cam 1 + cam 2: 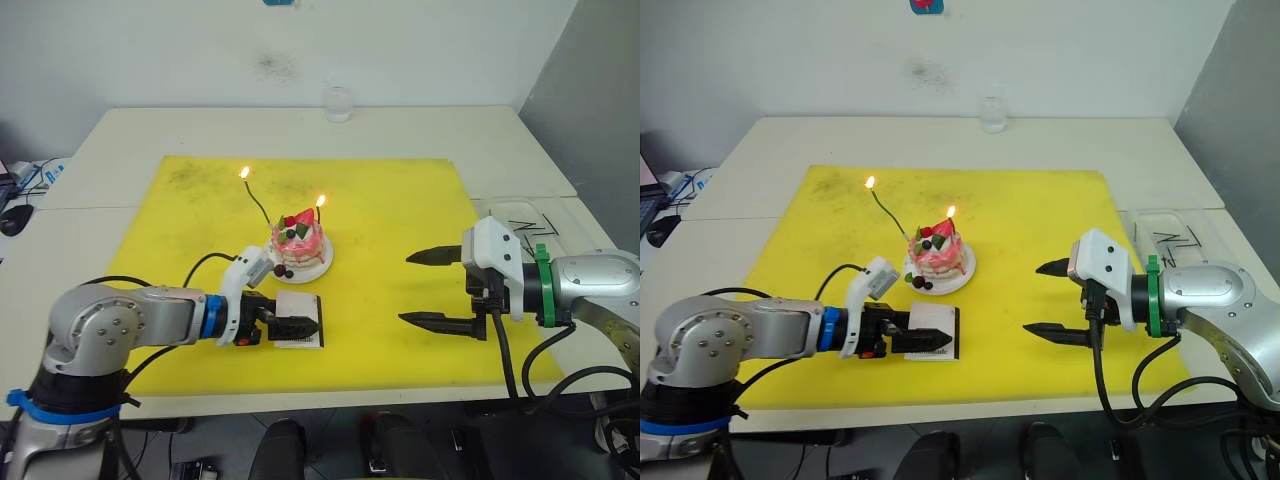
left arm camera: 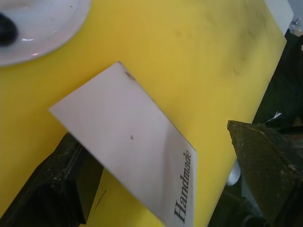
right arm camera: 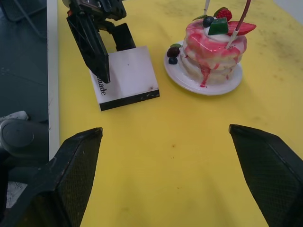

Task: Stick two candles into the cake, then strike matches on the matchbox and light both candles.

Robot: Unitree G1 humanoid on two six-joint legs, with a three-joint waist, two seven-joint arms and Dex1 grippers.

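The pink-iced cake (image 1: 299, 243) stands on its white plate (image 1: 322, 264) at the middle of the yellow mat (image 1: 400, 210). Both candles are stuck in it and burning: the green candle (image 1: 259, 205) leans off to the left, and the red candle (image 1: 317, 216) stands upright. The white "Handmade" matchbox (image 1: 298, 336) lies flat just in front of the cake. My left gripper (image 1: 300, 326) is open and straddles the matchbox (image 2: 128, 142), with one finger against its edge. My right gripper (image 1: 428, 288) hovers open and empty over the mat, right of the cake. Dark matches (image 1: 525, 228) lie in a tray.
A clear tray (image 1: 560, 215) sits off the mat at the right table edge. A drinking glass (image 1: 338, 102) stands at the table's far edge. Cables and a mouse (image 1: 15, 218) lie at the far left. Open mat stretches behind and right of the cake.
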